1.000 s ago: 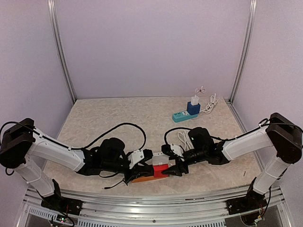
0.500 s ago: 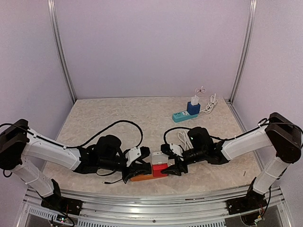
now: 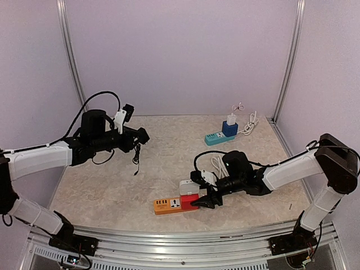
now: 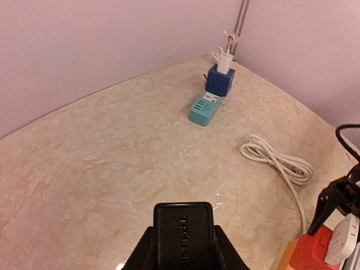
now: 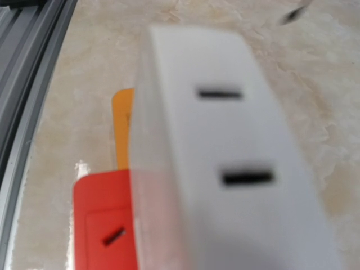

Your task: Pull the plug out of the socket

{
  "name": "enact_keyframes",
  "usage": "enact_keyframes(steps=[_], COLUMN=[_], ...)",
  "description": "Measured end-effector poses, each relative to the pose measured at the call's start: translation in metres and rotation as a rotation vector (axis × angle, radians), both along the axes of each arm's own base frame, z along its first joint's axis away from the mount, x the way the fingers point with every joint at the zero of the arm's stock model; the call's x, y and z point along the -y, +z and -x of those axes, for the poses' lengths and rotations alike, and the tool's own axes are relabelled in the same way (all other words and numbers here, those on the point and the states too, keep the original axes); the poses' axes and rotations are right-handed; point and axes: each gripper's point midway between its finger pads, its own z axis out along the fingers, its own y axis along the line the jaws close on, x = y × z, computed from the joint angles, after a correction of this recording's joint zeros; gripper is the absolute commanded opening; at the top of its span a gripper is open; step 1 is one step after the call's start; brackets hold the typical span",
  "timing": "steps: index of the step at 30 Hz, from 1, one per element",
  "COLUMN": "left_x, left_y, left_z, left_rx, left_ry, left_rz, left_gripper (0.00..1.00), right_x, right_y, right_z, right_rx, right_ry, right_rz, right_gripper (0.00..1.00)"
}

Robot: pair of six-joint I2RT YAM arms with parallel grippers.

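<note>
Holding the black plug [image 4: 183,233] between its two fingers, the left gripper [image 3: 140,135] is up above the far left part of the table [image 3: 169,163]. Its claw is closed tight on the two sides of the plug, and a thin black cable [image 3: 135,162] hangs down from it toward the table top. The plug is out of the socket and well apart from it.

The socket strip [image 3: 169,206] lies flat near the front edge of the table, with an orange part on the left and a red end [image 3: 190,203] on the right. A white adapter [image 3: 188,187] sits on top of the red end. The right gripper [image 3: 201,201] is low at this red end and its claw is clamped on the strip there.

In the far right corner a teal power strip [image 4: 206,108] carries a blue adapter [image 4: 220,81]. A coiled white cable [image 4: 275,160] lies between this corner and the right arm
</note>
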Motion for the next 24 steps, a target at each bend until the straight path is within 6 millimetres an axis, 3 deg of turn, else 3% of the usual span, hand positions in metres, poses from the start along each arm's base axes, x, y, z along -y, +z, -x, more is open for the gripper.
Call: enact_keyframes(steps=[4, 17, 20, 24], left_x=[-0.05, -0.215, -0.238, -0.245], left_y=[0.011, -0.036, -0.057, -0.084], left_z=[-0.051, -0.174, -0.192, -0.211], left_rx=[-0.076, -0.377, -0.435, -0.511], left_ry=[0.182, 0.575, 0.614, 0.612], left_rz=[0.083, 0.338, 0.372, 0.397], left_gripper=[0.16, 0.13, 0.13, 0.14], right_x=[0.0, 0.0, 0.0, 0.0], right_y=[0.0, 0.0, 0.0, 0.0], right_z=[0.0, -0.002, -0.002, -0.002], right_rx=[0.001, 0.001, 0.0, 0.001], right_ry=[-0.003, -0.011, -0.012, -0.013], right_rz=[0.001, 0.002, 0.002, 0.002], right_gripper=[0.2, 0.2, 0.2, 0.2])
